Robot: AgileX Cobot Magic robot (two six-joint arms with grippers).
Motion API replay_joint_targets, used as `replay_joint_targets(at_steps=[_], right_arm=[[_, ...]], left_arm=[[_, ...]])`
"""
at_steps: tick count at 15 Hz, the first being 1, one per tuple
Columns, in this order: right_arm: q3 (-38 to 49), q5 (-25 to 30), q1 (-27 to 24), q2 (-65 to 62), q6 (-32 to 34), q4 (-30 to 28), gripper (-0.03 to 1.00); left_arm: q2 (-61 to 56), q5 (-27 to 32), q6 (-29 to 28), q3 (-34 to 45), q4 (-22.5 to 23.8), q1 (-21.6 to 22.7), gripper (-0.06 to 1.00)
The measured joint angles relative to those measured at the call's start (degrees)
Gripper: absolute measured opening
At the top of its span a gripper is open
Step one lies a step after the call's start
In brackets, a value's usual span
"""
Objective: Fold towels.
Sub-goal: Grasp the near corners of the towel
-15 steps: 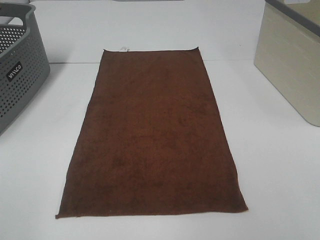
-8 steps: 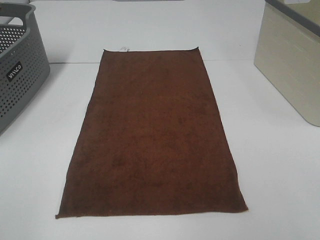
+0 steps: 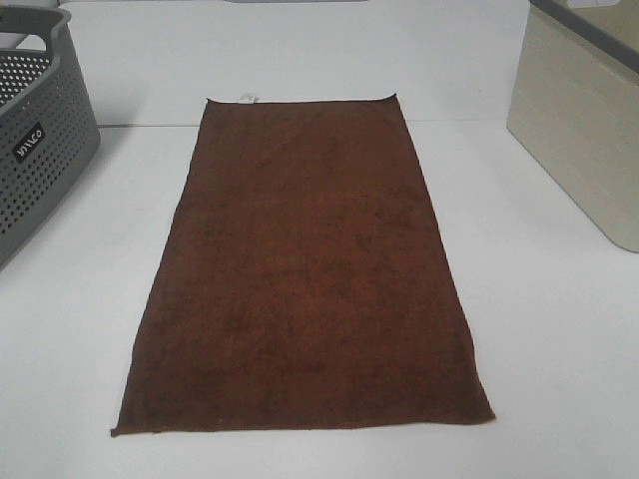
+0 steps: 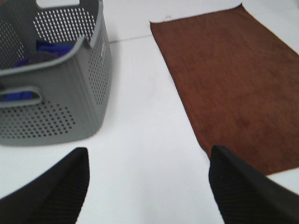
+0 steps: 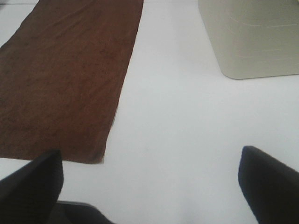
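Note:
A dark reddish-brown fuzzy towel lies flat and unfolded on the white table, its long side running away from me, with a small white tag at the far short edge. Neither arm shows in the exterior high view. The left gripper hangs open over bare table between the grey basket and the towel, holding nothing. The right gripper stands open above bare table beside the towel near one of its near corners, also empty.
A grey perforated basket stands at the far left; the left wrist view shows blue and dark cloth inside the basket. A beige bin with a grey rim stands at the far right, also seen as the beige bin.

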Motion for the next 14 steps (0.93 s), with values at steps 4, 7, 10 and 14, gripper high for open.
replay_joint_targets(at_steps=[4,7,10,14], right_arm=[[-0.11,-0.63,0.00,11.97,4.18,0.23,0.94],[-0.97,-4.30,0.00,28.25,6.47,0.23,0.93],[-1.03,-8.59,0.00,40.68,7.10,1.38,0.93],[-1.03,-14.38,0.00,55.00,3.90,8.48,0.92]], left_arm=[[5.50,-10.20,-5.27,0.74,-3.44,0.00,0.69],[23.38,-12.49,-6.07,1.66,-12.49,0.00,0.69],[39.82,-12.95,-5.79,1.72,-19.31,0.00,0.69],[59.24,-15.64,3.44,1.72,-28.36,0.00,0.69]])
